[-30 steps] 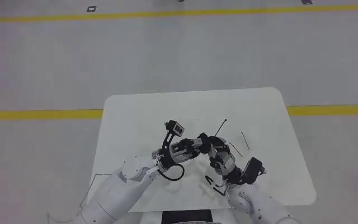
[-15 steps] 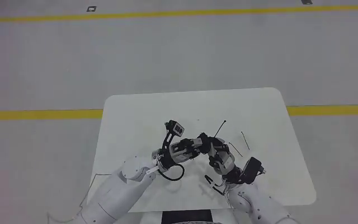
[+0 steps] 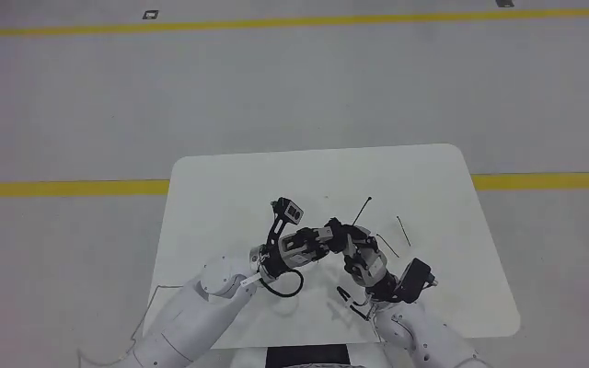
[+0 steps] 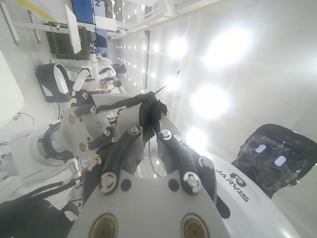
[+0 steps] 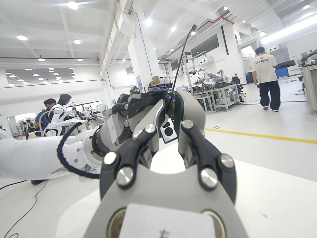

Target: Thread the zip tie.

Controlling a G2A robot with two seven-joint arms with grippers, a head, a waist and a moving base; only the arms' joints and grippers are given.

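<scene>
Where my two claws meet: above the middle of the white rounded-corner table (image 3: 230, 193), tip to tip and lifted off its surface.
Task piece: I see the thin black plastic zip tie (image 3: 363, 211) caught at that meeting point. Its free length slants away from the grippers toward the far side of the table, and its small square head is at the outer end.
Left gripper (image 3: 324, 237): it comes in from the near left. On its wrist feed (image 4: 151, 111) I read the black pads pressed together on the zip tie (image 4: 168, 82), and a fine length of strap trails down between the fingers.
Right gripper (image 3: 342, 232): it comes in from the near right. On its wrist feed (image 5: 170, 101) the fingers are drawn in close and pinch the zip tie (image 5: 182, 55), which stands up out of the tips.
Contact: the two grippers' tips are touching or nearly so; I cannot tell which.
Spare ties: one loose black strap (image 3: 403, 230) lies on the table right of the grippers, and a second loose strap (image 3: 386, 245) lies just beside it.
</scene>
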